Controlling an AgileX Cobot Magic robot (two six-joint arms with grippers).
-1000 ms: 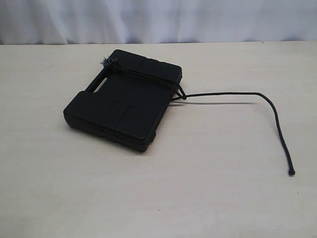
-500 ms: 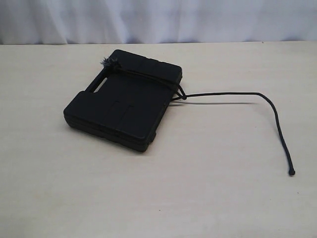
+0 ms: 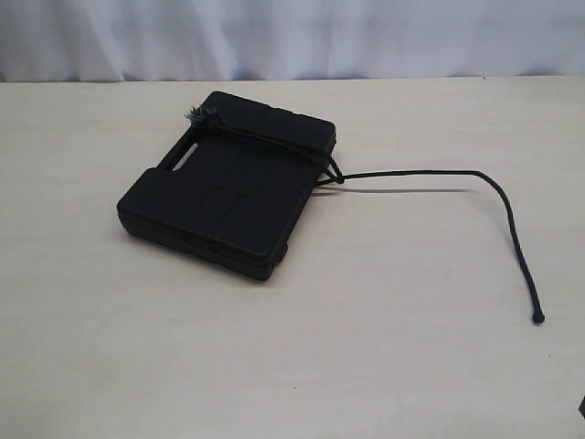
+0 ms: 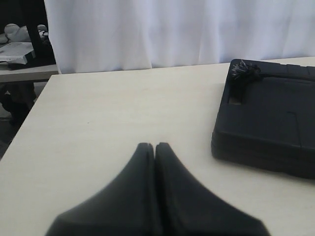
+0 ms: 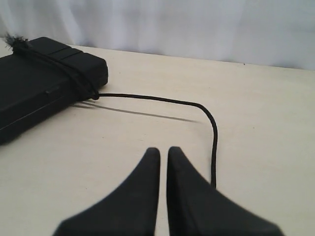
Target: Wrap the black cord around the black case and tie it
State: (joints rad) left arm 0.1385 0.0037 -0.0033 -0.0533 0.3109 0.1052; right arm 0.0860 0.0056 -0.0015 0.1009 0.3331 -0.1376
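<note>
The black case point(image 3: 219, 206) lies flat on the pale table. The black cord point(image 3: 430, 172) crosses the case's far end, its frayed tuft point(image 3: 199, 115) resting by the handle slot. It is knotted at the case's right side point(image 3: 336, 176). The loose tail runs right, bends toward the front and ends in a small knob point(image 3: 538, 317). My left gripper point(image 4: 155, 145) is shut and empty, hovering left of the case point(image 4: 275, 118). My right gripper point(image 5: 163, 150) is shut with nothing in it, just beside the cord's tail point(image 5: 214, 147).
A white curtain point(image 3: 292, 37) hangs behind the table point(image 3: 292, 366). In the left wrist view the table's left edge point(image 4: 29, 113) shows, with a cluttered shelf point(image 4: 19, 49) beyond it.
A thin dark sliver has appeared at the lower right edge of the exterior view. The case and cord have not moved.
</note>
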